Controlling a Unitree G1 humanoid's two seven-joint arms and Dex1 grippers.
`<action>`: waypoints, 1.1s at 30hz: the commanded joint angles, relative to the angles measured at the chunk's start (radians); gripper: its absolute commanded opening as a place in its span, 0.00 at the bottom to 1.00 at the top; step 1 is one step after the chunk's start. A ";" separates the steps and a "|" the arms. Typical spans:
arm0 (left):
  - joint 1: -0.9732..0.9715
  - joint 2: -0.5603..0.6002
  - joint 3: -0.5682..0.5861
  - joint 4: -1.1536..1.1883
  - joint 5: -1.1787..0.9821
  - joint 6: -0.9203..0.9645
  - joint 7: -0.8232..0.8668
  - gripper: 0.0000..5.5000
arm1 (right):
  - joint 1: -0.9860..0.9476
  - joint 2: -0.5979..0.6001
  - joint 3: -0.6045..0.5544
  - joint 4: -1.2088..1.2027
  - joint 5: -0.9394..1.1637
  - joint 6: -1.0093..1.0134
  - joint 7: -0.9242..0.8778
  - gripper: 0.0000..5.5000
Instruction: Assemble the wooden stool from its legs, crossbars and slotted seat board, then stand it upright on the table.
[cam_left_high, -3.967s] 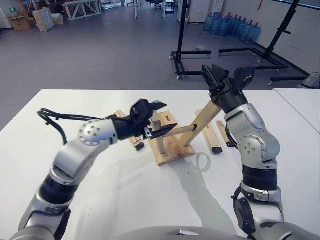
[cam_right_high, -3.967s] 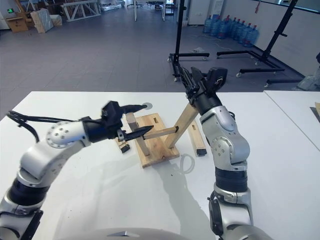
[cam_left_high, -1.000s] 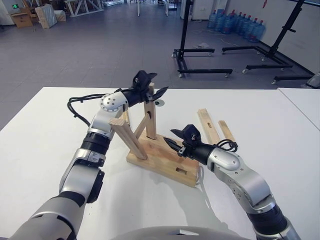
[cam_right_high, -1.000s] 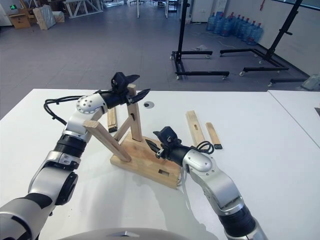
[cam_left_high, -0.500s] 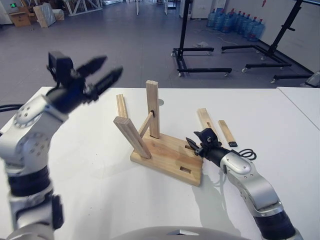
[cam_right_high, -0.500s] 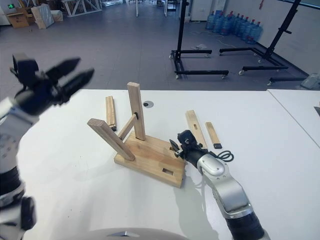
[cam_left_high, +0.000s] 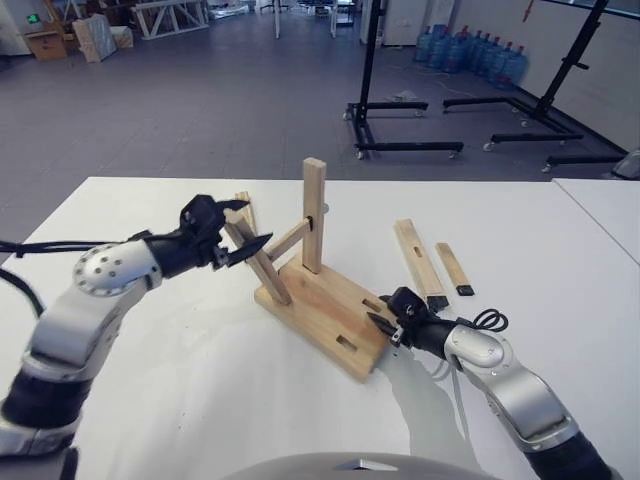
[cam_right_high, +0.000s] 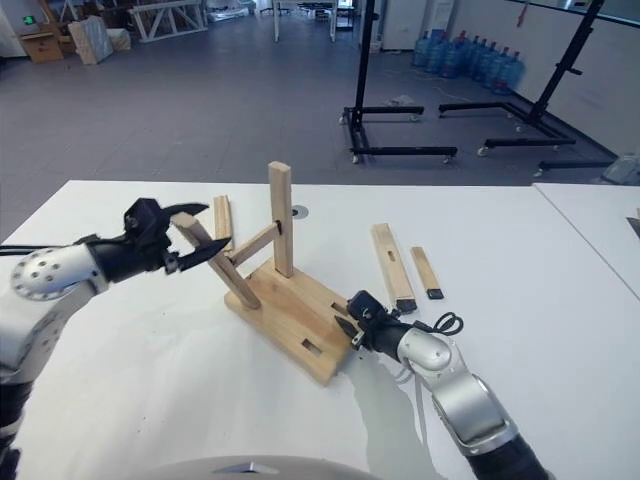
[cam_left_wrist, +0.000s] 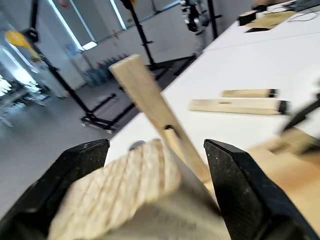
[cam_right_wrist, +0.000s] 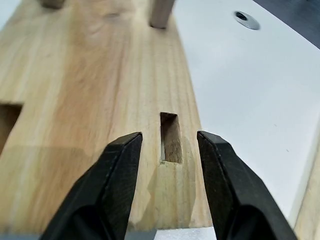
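Centre of the white table: slotted seat board lies flat, running from far left to near right. Two legs stand in its far-left end: upright leg and tilted leg, which leans out to the left. One crossbar joins them.

Left gripper: jaws spread wide, with the top end of the tilted leg between the fingers. Not clamped; contact cannot be told.

Right gripper: low over the board's near-right end, jaws parted and holding nothing. An open slot sits between the fingertips. Whether the tips touch the wood cannot be told.

Loose parts: long leg and short crossbar lie flat side by side to the right of the board, beyond the right gripper. Another piece lies flat just beyond the left gripper.
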 joint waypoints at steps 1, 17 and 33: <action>-0.121 -0.116 -0.083 0.120 0.122 -0.095 0.062 0.62 | 0.057 -0.079 0.090 0.010 -0.043 0.053 0.079 0.37; -0.284 -0.434 -0.207 0.410 0.340 -0.118 0.217 0.62 | 0.003 0.031 0.059 0.017 -0.007 -0.065 0.075 0.37; -0.345 -0.396 0.144 0.296 0.175 0.070 0.335 0.62 | -0.127 0.306 -0.212 0.168 -0.003 -0.138 -0.245 0.37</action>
